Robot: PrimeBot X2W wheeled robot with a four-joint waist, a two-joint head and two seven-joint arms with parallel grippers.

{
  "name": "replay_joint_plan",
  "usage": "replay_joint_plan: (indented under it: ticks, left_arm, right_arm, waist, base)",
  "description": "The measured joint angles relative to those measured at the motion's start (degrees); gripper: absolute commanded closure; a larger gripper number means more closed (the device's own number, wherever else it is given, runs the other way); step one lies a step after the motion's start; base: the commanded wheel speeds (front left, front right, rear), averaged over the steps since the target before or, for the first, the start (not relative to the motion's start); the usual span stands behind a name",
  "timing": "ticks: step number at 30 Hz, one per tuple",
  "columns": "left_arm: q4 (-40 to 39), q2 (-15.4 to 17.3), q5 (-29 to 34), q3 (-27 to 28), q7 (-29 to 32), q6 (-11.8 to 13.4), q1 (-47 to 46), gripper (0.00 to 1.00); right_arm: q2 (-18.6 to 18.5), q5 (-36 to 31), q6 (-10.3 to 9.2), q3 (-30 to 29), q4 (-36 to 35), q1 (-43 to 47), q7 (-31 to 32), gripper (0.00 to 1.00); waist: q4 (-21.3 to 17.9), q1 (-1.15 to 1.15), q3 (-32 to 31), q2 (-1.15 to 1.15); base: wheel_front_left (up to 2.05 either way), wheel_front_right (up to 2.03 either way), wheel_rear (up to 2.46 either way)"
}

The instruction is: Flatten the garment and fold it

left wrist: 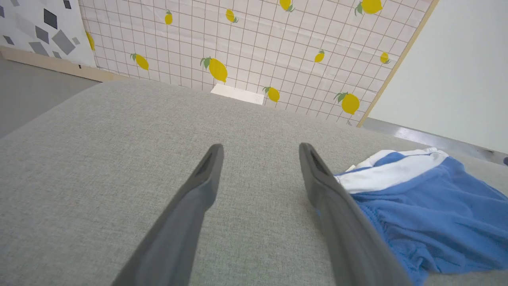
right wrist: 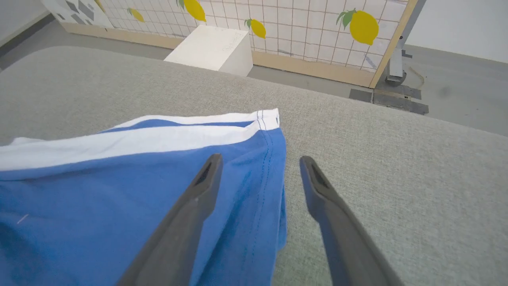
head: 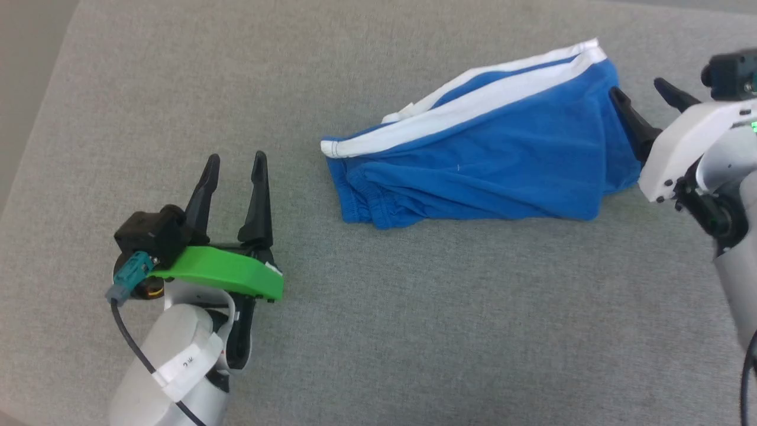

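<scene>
1. Two tools, both with fingers spread apart and nothing between them. The left tool [head: 236, 157] [left wrist: 260, 147] stands over the bare grey upholstered surface [head: 414, 331], well apart from the garment [head: 485, 165]. The right tool [head: 637, 86] [right wrist: 260, 158] hangs at the opposite end, one finger above the stitched hem [right wrist: 270, 159], the other above bare surface. The left one does not touch the cloth; whether the right one does cannot be told.
2. The garment lies lengthwise, with its white stripe [head: 473, 100] along the far edge and its gathered waistband [head: 361, 207] bunched at the left end. The near edge is doubled and rumpled. Judged not yet flat.
3. Pinch low and close to the hem with the right tool, so the grip takes cloth and not upholstery.
4. Bring the left tool to the waistband corner beneath the stripe before you pull.
5. Draw both ends apart evenly and keep the cloth low. The fabric looks soft, so an uneven pull would likely skew the stripe.
</scene>
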Motion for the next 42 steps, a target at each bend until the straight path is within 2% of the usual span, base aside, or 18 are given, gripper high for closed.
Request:
replay_joint_plan:
  ticks: [4,9,13,17,24,39,40,41,42]
  left_arm:
    - [-0.48,-2.29,5.73,3.87,-0.09,-2.23,0.25,0.0]
    - [-1.58,-7.06,11.8,7.71,-0.26,-6.7,0.91,0.0]
    - [0.35,-8.94,14.28,6.91,-0.26,-10.37,1.21,0.0]
    - [4.24,-9.73,15.82,3.31,-0.26,-12.0,1.79,0.0]
    - [10.33,-10.1,15.07,-5.32,-0.26,-12.52,1.58,0.0]
    - [18.08,-10.34,11.44,-8.99,-0.34,-12.52,-4.97,0.0]
    - [18.25,-10.34,11.32,-9.22,-0.35,-12.52,-5.41,0.11]
    - [18.3,-10.35,11.18,-9.27,-0.34,-12.52,-5.82,0.45]
    - [18.33,-10.37,11.17,-9.35,-0.34,-12.52,-6.07,0.73]
  right_arm:
    - [3.37,-2.48,0.0,-5.53,0.8,1.28,-0.55,0.0]
    - [7.27,-8.17,-0.01,-12.98,3.7,1.05,1.67,0.0]
    - [9.93,-13.37,-0.01,-17.34,6.09,-0.4,4.77,0.0]
    - [11.6,-16.9,-0.01,-19.69,6.86,-0.94,6.72,0.0]
    - [12.95,-19.16,-0.01,-21.54,6.1,-0.97,7.62,0.0]
    - [14.35,-19.09,-0.01,-19.78,2.32,-0.46,9.04,0.0]
    - [14.39,-18.73,-0.01,-19.6,1.89,-0.34,9.03,0.0]
    - [14.46,-18.42,-0.01,-19.48,1.4,-0.16,8.88,0.0]
    - [14.48,-18.28,-0.01,-19.41,0.91,0.1,8.61,0.0]
  waist:
    - [-0.29,0.0,-1.32,0.0]
    - [0.26,0.0,-0.66,0.0]
    - [1.08,0.0,0.62,0.0]
    - [2.03,0.0,1.5,0.0]
    - [2.31,0.0,2.13,0.0]
    - [-0.54,0.0,2.98,0.0]
    - [-0.67,0.0,3.09,0.0]
    - [-0.8,0.0,3.18,0.0]
    - [-0.89,0.0,3.24,0.0]
  base:
    - [0.0,0.0,0.0]
    - [0.0,0.0,0.0]
    - [0.0,0.0,0.0]
    - [0.0,0.0,0.0]
    - [0.0,0.0,0.0]
    - [0.0,0.0,0.0]
    - [0.0,0.0,0.0]
    - [0.0,0.0,0.0]
    - [0.0,0.0,0.0]
